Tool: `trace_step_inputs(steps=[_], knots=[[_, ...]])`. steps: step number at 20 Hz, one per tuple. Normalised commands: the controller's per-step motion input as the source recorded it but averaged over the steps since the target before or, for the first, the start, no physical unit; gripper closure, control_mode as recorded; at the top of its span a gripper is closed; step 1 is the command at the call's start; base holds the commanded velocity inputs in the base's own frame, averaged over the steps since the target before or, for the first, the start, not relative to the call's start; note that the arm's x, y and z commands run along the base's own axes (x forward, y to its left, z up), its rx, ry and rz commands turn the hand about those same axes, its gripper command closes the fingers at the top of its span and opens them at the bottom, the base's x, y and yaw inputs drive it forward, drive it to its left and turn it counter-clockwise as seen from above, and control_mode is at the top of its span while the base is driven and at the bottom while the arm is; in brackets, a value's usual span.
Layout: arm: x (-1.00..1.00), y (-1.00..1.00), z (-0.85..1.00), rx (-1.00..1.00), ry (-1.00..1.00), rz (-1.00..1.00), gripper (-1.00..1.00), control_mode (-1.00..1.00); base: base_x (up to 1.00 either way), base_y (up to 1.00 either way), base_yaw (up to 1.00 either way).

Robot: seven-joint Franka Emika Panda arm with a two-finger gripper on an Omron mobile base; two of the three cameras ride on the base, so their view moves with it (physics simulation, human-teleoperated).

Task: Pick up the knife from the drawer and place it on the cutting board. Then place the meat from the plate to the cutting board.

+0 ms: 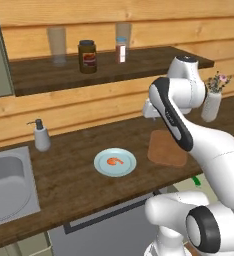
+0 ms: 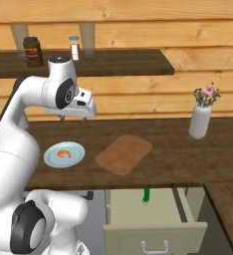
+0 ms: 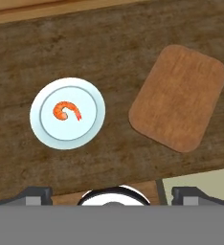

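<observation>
The light blue plate [image 3: 47, 129] lies on the dark wooden counter with the orange-red curled meat [image 3: 66, 111] at its centre. To its right rests the bare reddish-brown cutting board [image 3: 180, 98]. My gripper [image 2: 73, 118] hangs well above the counter, between plate and board, pointing down. Its jaws are open and hold nothing; in the hand view the gripper [image 3: 113, 194] looks straight down on both. Below the counter edge the pale drawer [image 2: 156, 231] stands pulled out. The knife [image 2: 146, 194] shows its green handle at the drawer's back; its blade is hard to make out.
A steel sink [image 1: 9, 185] and a soap dispenser [image 1: 41, 136] are at the counter's left. A white vase with flowers [image 2: 200, 120] stands at the right. The shelf [image 1: 104, 67] above the counter carries a dark jar [image 1: 87, 56], a small bottle [image 1: 121, 50] and glasses.
</observation>
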Motion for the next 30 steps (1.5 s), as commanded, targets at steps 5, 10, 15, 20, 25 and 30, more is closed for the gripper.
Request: trace_step_inputs(steps=[5,10,15,20,25,30], knots=[[0.0,0.0,-0.06,0.0,0.0,0.0,-1.0,-1.0,0.0,0.01,-0.01],[0.0,-0.67,-0.41,0.03,0.11,0.0,-1.0,-1.0,0.0,0.0,0.0],[-0.14,-0.99,-0.44,0.08,0.18,0.0,-1.0,-1.0,0.0,0.0,0.0],[-0.16,-0.88,-0.85,0.03,0.14,0.0,-1.0,-1.0,0.0,0.0,0.0],[-0.14,-0.72,-1.0,0.0,0.06,0.0,-1.0,-1.0,0.0,0.0,0.0],[-0.2,-0.76,-0.98,0.0,0.0,0.0,-1.0,-1.0,0.0,0.0,0.0]])
